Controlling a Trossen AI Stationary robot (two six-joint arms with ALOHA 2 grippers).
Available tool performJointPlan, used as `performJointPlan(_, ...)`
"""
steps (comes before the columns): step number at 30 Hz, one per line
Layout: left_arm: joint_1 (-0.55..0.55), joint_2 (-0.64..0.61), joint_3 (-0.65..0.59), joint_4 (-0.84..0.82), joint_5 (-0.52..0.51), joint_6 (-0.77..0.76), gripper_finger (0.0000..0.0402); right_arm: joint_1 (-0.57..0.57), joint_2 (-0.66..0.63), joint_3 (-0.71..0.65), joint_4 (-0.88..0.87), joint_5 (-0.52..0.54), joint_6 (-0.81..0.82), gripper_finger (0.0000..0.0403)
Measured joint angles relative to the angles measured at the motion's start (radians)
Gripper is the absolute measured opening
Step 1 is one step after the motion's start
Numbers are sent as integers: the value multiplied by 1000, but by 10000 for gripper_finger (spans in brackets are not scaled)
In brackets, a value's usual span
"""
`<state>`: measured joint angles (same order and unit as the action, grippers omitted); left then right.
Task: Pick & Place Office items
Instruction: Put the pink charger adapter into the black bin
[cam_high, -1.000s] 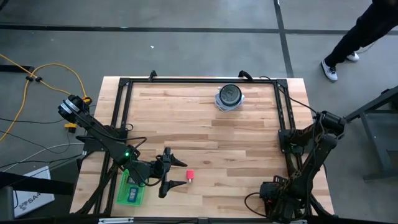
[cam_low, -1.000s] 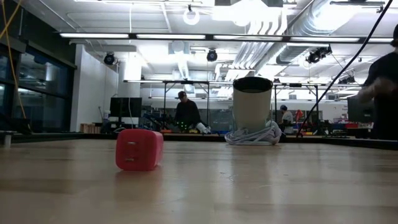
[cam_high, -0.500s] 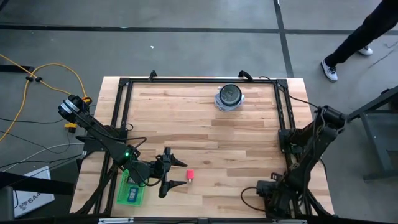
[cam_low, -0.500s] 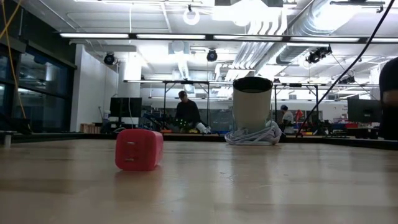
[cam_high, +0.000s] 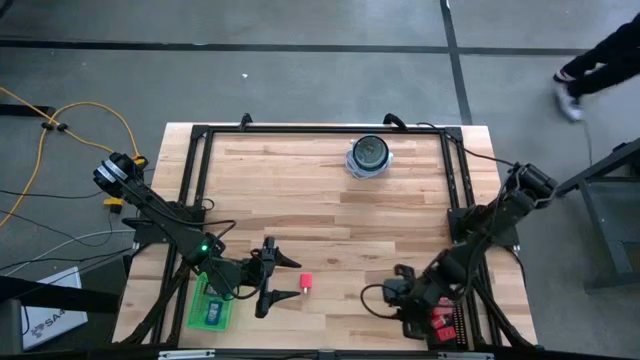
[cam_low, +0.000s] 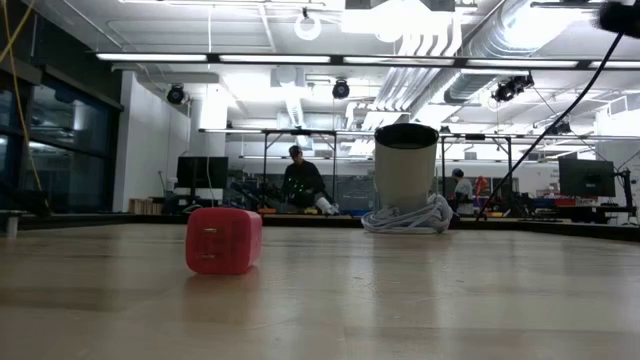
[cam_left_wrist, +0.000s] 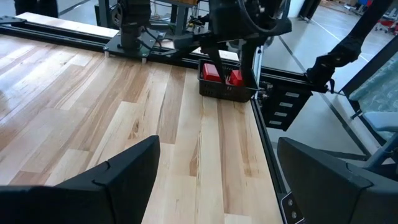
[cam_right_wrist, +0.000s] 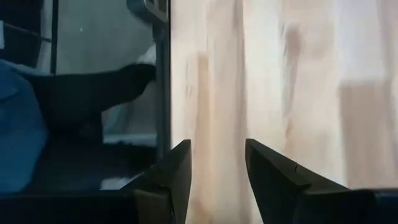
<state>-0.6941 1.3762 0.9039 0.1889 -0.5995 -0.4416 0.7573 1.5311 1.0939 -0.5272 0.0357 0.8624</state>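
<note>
Pale wooden worktop (cam_high: 330, 215) inside a dark frame, with a big workshop behind where people stand at far benches; one red block (cam_high: 306, 284) lies near the front edge, just beside the left end effector (cam_high: 284, 277), whose fingers are spread wide and hold nothing; more red blocks sit in a black tray (cam_left_wrist: 225, 82) at the right front corner, a green tray (cam_high: 212, 308) at the left; the right end effector (cam_high: 400, 290) hangs near that black tray, narrowly parted and empty; judged step: approach; next, the right arm must reach and straddle the block and close.
</note>
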Motion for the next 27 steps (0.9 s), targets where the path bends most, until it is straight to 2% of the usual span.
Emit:
performJointPlan(6, 0, 0, 0, 0, 0, 0, 317, -66, 7, 0, 72, 89, -215, 136)
performJointPlan(11, 0, 0, 0, 0, 0, 0, 317, -109, 45, 0, 154, 87, -362, 136)
performJointPlan(18, 0, 0, 0, 1, 0, 0, 317, -152, 131, 0, 304, 45, -420, 136)
performJointPlan(27, 0, 0, 0, 0, 0, 0, 317, -217, 264, 0, 434, 47, -512, 138)
